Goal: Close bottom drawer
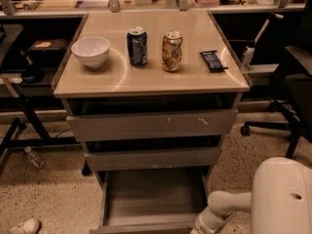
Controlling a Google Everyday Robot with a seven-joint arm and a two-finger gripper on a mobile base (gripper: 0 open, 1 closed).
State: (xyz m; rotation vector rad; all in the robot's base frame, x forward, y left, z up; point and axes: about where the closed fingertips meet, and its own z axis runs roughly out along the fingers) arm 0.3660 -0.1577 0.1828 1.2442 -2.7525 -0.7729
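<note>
The bottom drawer [151, 199] is the lowest of the cabinet's three grey drawers. It stands pulled far out, its grey wood-grain box open to view, its front edge at the frame's lower border. The white arm reaches down at the lower right. My gripper [197, 229] is at the drawer's front right corner, mostly cut off by the frame's bottom edge.
Above are the mid-width drawer [151, 157] and the widest drawer [151, 125], both slightly out. The cabinet top [204, 82] holds a white bowl [90, 51], a blue can [137, 46], a gold can [171, 51] and a dark bar [213, 61]. An office chair [292, 82] stands right; a bottle [34, 157] lies left.
</note>
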